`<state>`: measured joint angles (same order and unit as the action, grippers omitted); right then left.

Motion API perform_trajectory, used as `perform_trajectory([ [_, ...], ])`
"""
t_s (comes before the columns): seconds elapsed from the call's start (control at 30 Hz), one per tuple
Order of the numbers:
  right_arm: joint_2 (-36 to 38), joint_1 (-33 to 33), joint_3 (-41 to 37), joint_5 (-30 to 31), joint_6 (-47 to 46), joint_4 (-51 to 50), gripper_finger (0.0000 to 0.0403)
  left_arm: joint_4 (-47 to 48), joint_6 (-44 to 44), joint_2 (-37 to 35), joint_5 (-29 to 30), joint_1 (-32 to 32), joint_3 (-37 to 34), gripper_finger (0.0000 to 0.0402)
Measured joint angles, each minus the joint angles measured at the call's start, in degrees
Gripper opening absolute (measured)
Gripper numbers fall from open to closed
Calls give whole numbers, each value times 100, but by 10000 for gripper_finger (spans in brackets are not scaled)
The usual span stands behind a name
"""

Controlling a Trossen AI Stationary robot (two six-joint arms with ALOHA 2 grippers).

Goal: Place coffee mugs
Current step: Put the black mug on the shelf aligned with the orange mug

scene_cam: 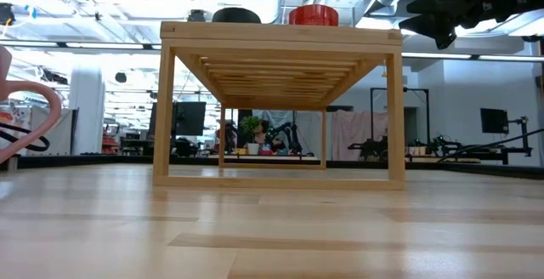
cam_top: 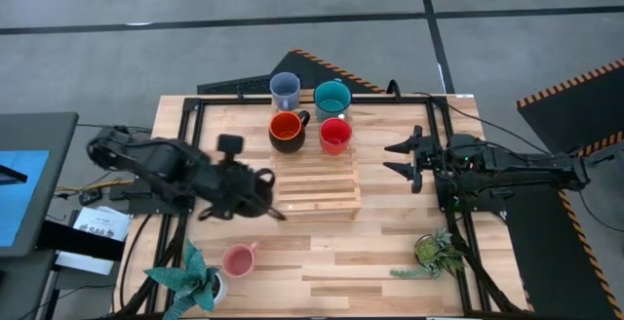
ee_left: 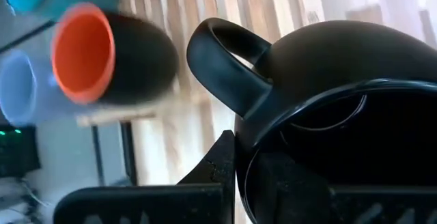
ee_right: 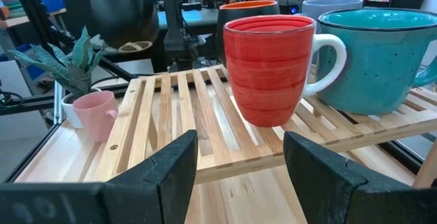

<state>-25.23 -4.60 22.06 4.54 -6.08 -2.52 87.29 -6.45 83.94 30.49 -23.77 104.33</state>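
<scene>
The left gripper was clamped on the black mug, one finger inside the rim, carrying it in the air at the rack's left edge. In the right wrist view the mug hung above the slats near that side, not yet touching them.

The right gripper waited just beside the rack's right side with its fingers spread and nothing between them.

Two mugs stood at the rack's far end: the orange-lined mug and the red mug. In the low view both tops showed above the rack's upper edge. The teal mug and the grey-blue mug sat just behind them. In the right wrist view the teal one seemed to rest on the slats, and the overhead view put both on the rack's far edge, so I counted them as placed. The pink mug stood on the table near the front left, beside a potted plant, well apart from the rack.

By my reckoning the job was somewhat past halfway: the black mug needed setting down on the free slats, and the pink one had not been fetched.
</scene>
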Motion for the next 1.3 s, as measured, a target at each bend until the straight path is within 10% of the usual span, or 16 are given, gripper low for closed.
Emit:
perform_trajectory([
  [0.53,0,0,0,1,4,-11,244,238,2505,2400,-283,1425,2006,1],
  [1.3,0,0,0,2,4,-21,244,-586,3612,2492,107,1613,2005,83],
])
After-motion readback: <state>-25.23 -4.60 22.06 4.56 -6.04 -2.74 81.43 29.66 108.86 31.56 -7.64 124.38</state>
